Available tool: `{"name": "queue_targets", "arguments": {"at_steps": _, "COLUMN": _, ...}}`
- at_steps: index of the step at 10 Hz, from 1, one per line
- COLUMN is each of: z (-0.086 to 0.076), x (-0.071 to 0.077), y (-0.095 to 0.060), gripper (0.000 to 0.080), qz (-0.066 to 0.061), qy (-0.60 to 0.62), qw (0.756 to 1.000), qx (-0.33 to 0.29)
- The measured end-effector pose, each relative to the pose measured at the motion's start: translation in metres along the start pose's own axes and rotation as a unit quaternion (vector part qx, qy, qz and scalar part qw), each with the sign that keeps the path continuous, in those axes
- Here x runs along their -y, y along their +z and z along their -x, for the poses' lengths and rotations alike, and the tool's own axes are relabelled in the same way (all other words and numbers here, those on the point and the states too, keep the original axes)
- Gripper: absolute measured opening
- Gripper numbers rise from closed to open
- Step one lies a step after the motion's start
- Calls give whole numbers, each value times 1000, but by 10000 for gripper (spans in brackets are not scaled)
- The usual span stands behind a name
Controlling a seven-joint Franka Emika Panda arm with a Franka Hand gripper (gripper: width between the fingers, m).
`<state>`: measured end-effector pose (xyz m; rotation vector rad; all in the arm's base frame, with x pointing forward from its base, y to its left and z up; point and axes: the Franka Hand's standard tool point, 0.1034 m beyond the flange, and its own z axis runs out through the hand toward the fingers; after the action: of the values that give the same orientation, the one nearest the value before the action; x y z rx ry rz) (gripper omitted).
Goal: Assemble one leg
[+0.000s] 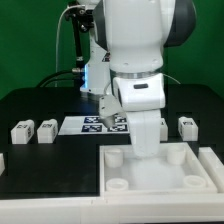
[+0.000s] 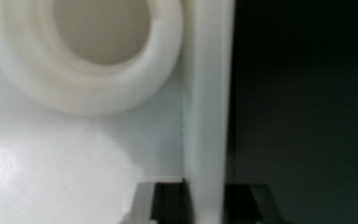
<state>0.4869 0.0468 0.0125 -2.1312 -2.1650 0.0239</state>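
Note:
The large white square panel (image 1: 160, 175) with round corner sockets lies at the front of the table. My gripper (image 1: 146, 148) reaches down onto its far edge. In the wrist view my gripper (image 2: 204, 206) straddles the panel's upright rim (image 2: 206, 100), one dark finger (image 2: 167, 206) on each side and both against it, so it is shut on the rim. A round socket (image 2: 96, 45) shows just beside the rim. Two legs (image 1: 22, 130) (image 1: 45, 129), small white blocks with tags, stand at the exterior view's left. Another leg (image 1: 185, 125) stands at the right. None is held.
The marker board (image 1: 95, 124) lies behind the panel, partly hidden by the arm. The table is black with a green backdrop behind. A small white part (image 1: 164, 121) peeks out beside my hand at the exterior view's right.

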Motion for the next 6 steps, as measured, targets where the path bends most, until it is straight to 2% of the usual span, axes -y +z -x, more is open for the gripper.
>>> {"name": "queue_targets", "arguments": {"at_steps": 3, "z": -11, "x": -3, "y": 1, "gripper": 70, "qz": 1, "qy": 0, "qw": 1000, "qx": -4}}
{"name": "queue_targets", "arguments": {"at_steps": 6, "z": -11, "x": -3, "y": 1, "gripper": 70, "qz": -1, "qy": 11, "qw": 1000, "qx": -4}}
